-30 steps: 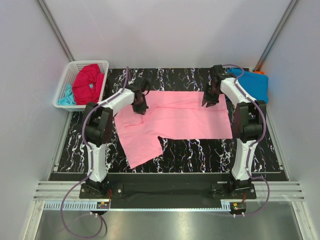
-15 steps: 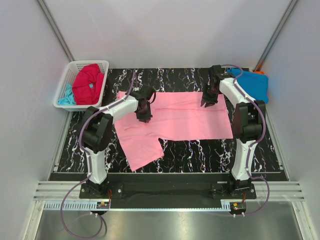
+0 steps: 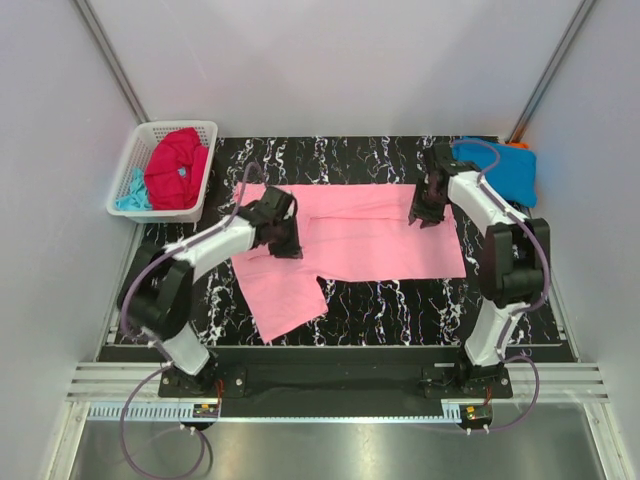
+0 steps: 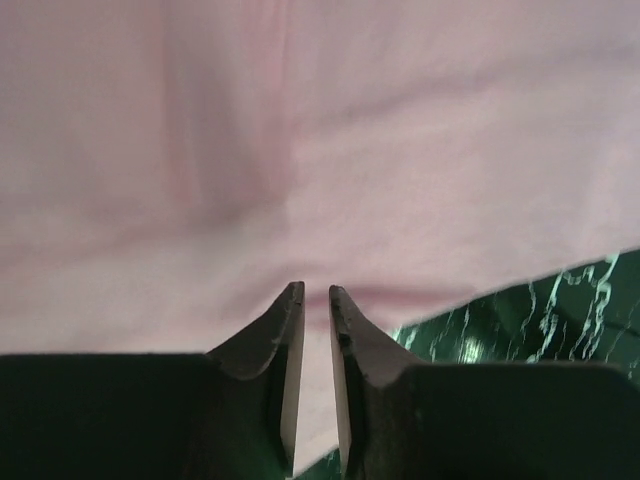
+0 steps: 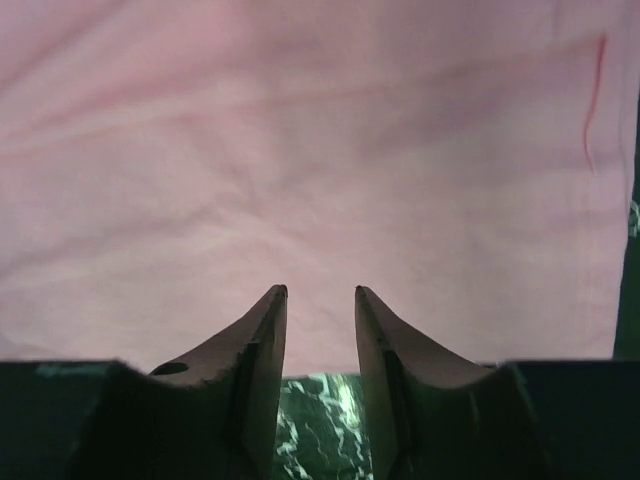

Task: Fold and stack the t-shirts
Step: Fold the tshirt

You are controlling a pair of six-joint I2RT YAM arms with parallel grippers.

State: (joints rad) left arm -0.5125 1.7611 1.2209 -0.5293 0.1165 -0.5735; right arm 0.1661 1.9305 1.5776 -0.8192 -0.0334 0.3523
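pink shirt [image 3: 370, 235]: spread out flat in the middle of the table, long side running left to right. One flap of it sticks out toward the near-left corner.
table [image 3: 400, 300]: black with white marble veins. It peeks out past the cloth edge in both wrist views.
left gripper [image 3: 285, 240]: down low over the left part of the pink shirt, just above where that flap branches off. The fingers [image 4: 290, 330] are only a sliver apart with nothing pinched between them. The wrist view is too blurry up close for me to say whether the tips touch the fabric.
right gripper [image 3: 424, 212]: over the far-right part of the same shirt, near its back edge. The jaws stand apart with a clear gap, wider than the left one's. Only pink cloth and a bit of table show through it, so it's not clamped on anything.
blue shirt [image 3: 500, 172]: sitting at the far-right corner of the table, just behind the right arm.
orange shirt [image 3: 518, 146]: just a sliver poking out behind the blue one.
basket [image 3: 178, 125]: white lattice one, off the table's far-left corner.
red shirt [image 3: 176, 165]: bunched up in the basket, taking up most of it.
aqua shirt [image 3: 130, 193]: crumpled in the near-left end of the basket, next to the red one.
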